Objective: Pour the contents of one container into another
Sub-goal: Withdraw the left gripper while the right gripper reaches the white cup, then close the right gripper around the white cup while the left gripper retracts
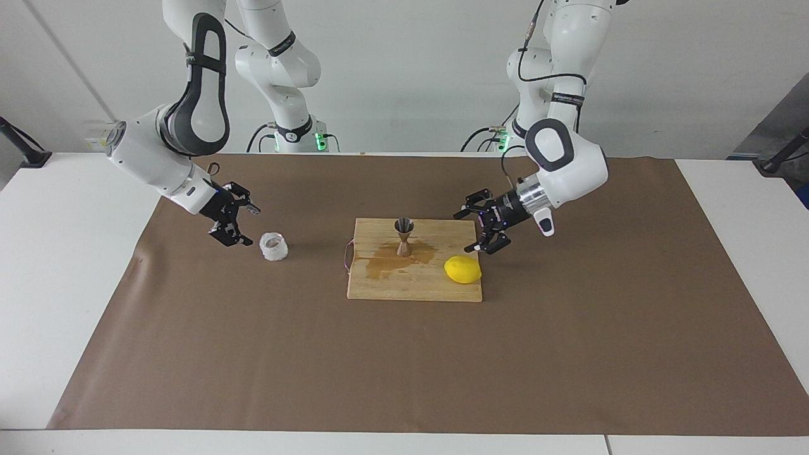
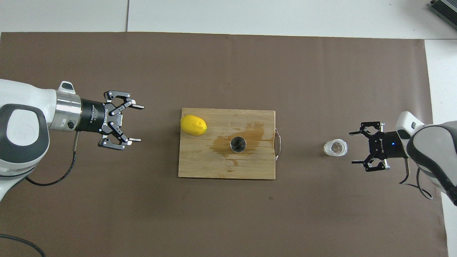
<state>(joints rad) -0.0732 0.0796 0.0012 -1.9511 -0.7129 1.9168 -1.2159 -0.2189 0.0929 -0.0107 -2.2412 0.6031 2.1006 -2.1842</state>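
Glass cup (image 1: pixel 273 246) sitting untouched on the brown mat, toward the right arm's end — right gripper (image 1: pixel 232 221) hovering just beside it, jaws spread and empty.

The steel jigger (image 1: pixel 404 236) is standing upright on the stained cutting board (image 1: pixel 414 287), a lemon (image 1: pixel 462 270) beside it; the left gripper (image 1: pixel 488 227) is hanging open near that board's corner. To grasp well, the fingers should be straddling the ribbed wall squarely, low enough not to tip it.

Yellow lemon (image 1: pixel 462 270), whitish ribbed glass cup (image 1: pixel 273 246), brown paper (image 1: pixel 404 366).
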